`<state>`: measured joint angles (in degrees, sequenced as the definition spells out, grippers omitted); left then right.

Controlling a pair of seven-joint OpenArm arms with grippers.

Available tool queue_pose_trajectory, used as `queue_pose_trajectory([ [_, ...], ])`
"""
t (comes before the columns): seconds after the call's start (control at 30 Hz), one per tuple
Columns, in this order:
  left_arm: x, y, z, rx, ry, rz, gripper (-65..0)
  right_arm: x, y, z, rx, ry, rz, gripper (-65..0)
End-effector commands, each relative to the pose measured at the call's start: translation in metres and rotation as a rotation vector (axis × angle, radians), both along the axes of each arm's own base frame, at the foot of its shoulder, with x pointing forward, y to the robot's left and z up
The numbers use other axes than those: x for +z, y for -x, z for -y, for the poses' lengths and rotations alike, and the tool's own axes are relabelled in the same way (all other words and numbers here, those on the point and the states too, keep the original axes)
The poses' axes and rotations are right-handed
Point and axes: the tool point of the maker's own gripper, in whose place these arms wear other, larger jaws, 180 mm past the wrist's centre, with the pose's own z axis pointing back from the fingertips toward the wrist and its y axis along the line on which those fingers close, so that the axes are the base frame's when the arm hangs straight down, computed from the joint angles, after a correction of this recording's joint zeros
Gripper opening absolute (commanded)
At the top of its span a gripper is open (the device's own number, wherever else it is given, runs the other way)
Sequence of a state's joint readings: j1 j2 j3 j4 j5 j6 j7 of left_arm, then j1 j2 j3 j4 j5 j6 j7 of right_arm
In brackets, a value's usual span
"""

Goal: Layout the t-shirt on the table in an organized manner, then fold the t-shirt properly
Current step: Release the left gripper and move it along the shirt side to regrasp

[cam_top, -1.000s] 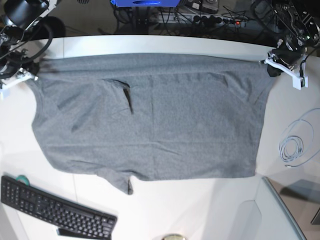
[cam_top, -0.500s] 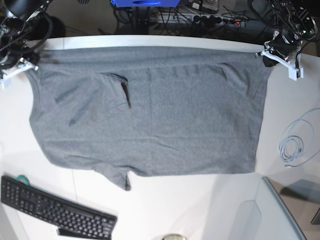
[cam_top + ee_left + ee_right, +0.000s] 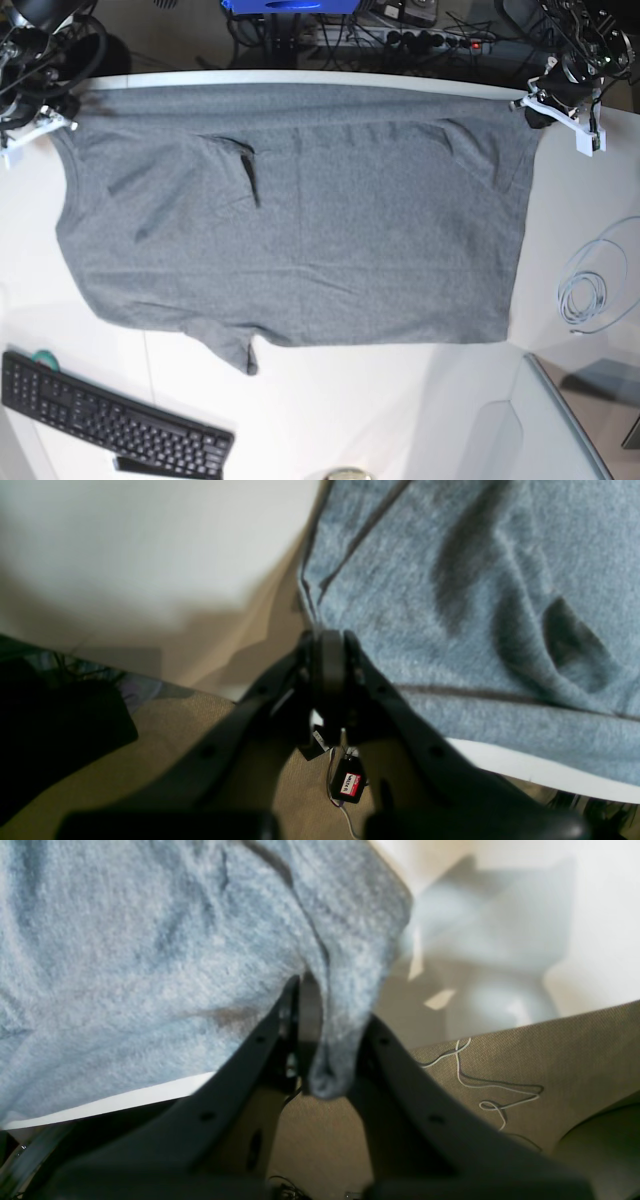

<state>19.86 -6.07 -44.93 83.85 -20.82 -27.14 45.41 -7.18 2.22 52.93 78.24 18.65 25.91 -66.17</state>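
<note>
Where wires dangle, tag [image 3: 349, 783] reads "Walter"

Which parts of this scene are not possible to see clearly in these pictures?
- Base view: both end effector tips, small at the t-shirt corners.
- Left wrist view: the cloth inside the left end effector, covered by its own black parts.
- Base view: the round object at the bottom, cut by the edge.
</note>
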Motion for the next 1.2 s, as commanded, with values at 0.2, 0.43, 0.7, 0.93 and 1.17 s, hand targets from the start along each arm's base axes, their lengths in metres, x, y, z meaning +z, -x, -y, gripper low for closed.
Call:
queue_pose_trajectory([
  [0.2, 0.007, 0.003, -0.007, 0.007, -0.022, 0.017, -60.7, 0.007, -0.006, 0.011, -0.003, 0.029, 0.022, -64.2],
  [0.43, 0.016, 0.027, -0.04, 0.171, -0.052, 0.043, -35.2, 0.006, -0.002, 0.01, -0.002, 0.029, 0.013, -43.4],
  [0.7, 0.059, 0.039, -0.083, 0.258, -0.173, 0.115, -34.6, 0.056, -0.002, 0.03, -0.081, 0.19, 0.135, -21.2],
  [0.93, 0.111, -0.032, -0.049, -0.14, -0.339, 0.186, -41.0, 0.083, -0.006, 0.053, -0.131, 0.302, 0.232, -21.2],
  [1.17, 0.072, -0.099, -0.004, -0.482, -0.434, 0.032, -50.0, 0.083, -0.007, 0.052, -0.129, 0.3, 0.236, -21.2],
])
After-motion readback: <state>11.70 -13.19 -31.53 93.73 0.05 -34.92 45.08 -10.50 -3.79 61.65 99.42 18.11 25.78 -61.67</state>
